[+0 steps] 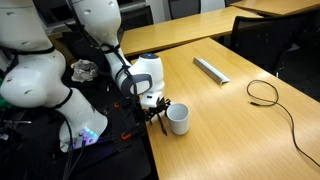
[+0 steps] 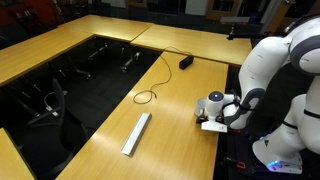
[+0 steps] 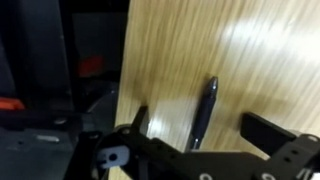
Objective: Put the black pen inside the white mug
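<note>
1. My gripper (image 3: 195,120) is down low over the table (image 3: 262,50) near its edge. Its jaws stand wide apart and grasp nothing.
2. In the wrist view the black pen (image 3: 203,112) lies flat on the wood in the gap between the two fingers (image 3: 138,120). I see bare wood on both sides of it, so it touches neither.
3. In an exterior view the white mug (image 1: 178,120) stands upright on the table just beside the gripper, mouth up. I can see into it, and it looks empty.
4. Farther along the table lies a flat grey bar (image 1: 210,70), well apart from the mug.
5. Beyond that a looped black cable (image 1: 277,94) trails across the wood.
6. Farthest off, in an exterior view, a small black box (image 2: 186,62) sits at the cable's far end.
</note>
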You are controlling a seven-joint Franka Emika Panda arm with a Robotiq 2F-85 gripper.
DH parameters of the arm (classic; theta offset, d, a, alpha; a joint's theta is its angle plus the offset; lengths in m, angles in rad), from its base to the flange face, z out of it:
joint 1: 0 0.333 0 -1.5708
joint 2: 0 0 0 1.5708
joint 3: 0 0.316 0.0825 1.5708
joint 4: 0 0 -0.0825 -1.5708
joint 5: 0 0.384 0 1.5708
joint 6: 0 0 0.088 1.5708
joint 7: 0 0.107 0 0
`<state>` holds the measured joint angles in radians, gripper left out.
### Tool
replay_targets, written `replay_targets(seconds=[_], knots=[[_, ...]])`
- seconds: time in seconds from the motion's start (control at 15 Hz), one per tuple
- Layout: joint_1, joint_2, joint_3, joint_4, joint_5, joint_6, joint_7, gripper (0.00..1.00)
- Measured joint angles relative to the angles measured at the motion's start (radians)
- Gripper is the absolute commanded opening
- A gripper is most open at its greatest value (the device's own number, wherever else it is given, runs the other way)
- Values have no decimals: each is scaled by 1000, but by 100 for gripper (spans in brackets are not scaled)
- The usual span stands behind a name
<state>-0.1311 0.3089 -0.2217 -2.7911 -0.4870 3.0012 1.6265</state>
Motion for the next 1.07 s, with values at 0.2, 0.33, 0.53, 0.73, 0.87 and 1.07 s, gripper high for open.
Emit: replay_targets(seconds=[0.2,0.33,0.53,0.73,0.87,1.07], knots=[[-18,12,-1,0,-37,22,30,100],[-33,12,-1,0,-87,41,57,100],[-69,12,0,2,-192,102,116,100],[-132,12,17,3,-318,143,191,100],[-193,12,48,6,-410,149,252,100],[-273,12,77,12,-579,170,370,100]])
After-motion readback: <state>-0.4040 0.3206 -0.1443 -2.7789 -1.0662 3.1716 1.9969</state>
